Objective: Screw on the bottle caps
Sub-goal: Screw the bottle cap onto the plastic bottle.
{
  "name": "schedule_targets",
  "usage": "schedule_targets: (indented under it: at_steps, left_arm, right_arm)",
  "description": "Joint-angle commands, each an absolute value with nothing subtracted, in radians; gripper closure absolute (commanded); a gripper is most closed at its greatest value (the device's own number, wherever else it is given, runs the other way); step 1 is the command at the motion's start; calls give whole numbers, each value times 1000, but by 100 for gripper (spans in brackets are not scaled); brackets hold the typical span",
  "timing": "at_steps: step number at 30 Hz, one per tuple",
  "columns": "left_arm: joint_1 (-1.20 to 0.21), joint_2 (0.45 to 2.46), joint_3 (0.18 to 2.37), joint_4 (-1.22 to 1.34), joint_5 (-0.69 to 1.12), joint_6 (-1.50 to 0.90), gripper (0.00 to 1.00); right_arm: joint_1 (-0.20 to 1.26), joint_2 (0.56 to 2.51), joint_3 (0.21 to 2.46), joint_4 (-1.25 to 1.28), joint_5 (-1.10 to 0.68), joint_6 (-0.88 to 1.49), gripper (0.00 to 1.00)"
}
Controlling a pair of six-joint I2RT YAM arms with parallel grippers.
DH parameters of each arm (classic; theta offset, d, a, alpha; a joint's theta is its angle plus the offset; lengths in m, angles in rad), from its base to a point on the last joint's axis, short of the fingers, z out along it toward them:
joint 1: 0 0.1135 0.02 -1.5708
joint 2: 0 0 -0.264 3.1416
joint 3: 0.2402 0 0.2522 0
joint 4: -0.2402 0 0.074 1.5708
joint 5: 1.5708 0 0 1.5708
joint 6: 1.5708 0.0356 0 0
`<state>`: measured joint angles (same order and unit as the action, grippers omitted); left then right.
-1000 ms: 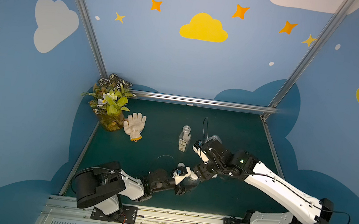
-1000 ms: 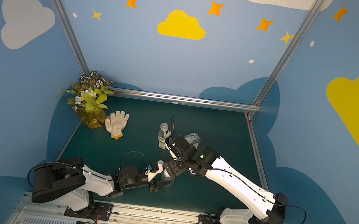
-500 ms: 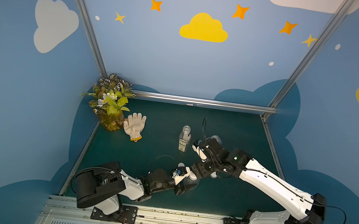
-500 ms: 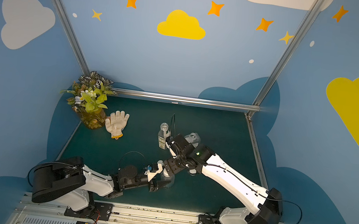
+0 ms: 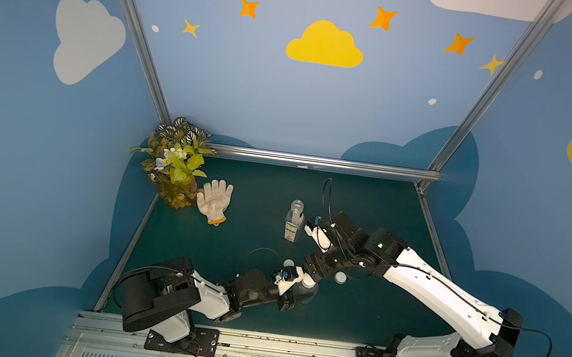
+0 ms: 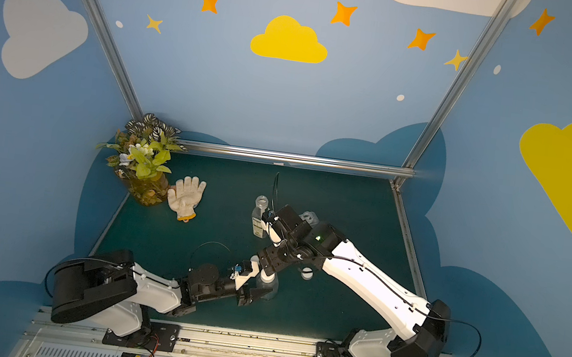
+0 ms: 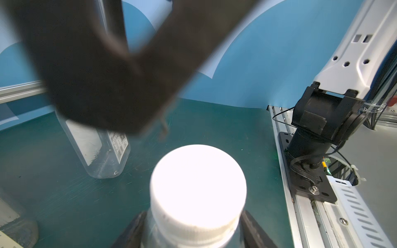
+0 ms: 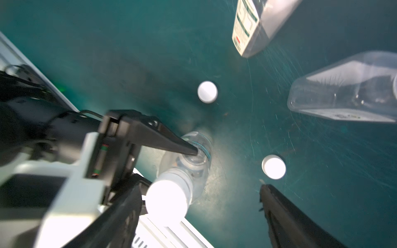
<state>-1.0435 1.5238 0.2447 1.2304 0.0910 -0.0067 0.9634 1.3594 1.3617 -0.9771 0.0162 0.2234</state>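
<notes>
While the left gripper (image 7: 193,233) clamps the upright round bottle (image 6: 269,289), white cap (image 7: 197,182) sitting on its neck, the right gripper (image 8: 199,189) hangs wide open and empty just above that cap, slightly off-centre. Past the bottle sit a loose cap (image 5: 289,262), a second loose cap (image 5: 340,277), then the slim bottle (image 5: 294,221); whether the cap's threaded down, no clue.

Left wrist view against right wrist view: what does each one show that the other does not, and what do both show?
Only left wrist: the right arm's base and mounting plate. Only right wrist: two loose white caps on the green mat. Both: the capped round bottle in the left end effector, and the flat-sided labelled bottle.
</notes>
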Motion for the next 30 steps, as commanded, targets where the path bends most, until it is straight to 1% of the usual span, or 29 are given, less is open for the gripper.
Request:
schedule_targets:
  at_steps: [1, 4, 11, 16, 23, 26, 30]
  left_arm:
    - [-1045, 1537, 235, 1229, 91, 9, 45]
    - [-1045, 1537, 232, 1229, 89, 8, 45]
    - [-1045, 1534, 229, 1232, 89, 9, 47]
    - [-1045, 1529, 227, 1230, 89, 10, 52]
    - [-1045, 1529, 229, 1226, 89, 13, 62]
    - [-1045, 1529, 229, 1224, 90, 16, 66]
    - [-1045, 1530, 229, 1223, 95, 18, 69]
  right_arm:
    - [960, 1311, 1350, -968, 19, 247, 8]
    - [958, 1274, 1246, -909, 57, 244, 8]
    - [922, 1263, 1083, -894, 42, 273, 10]
    - [913, 1264, 1128, -927, 29, 267, 10]
    - [911, 1233, 1252, -939, -31, 191, 9]
    - [911, 1193, 1244, -918, -59, 128, 9]
    - [908, 1136, 1170, -867, -127, 25, 9]
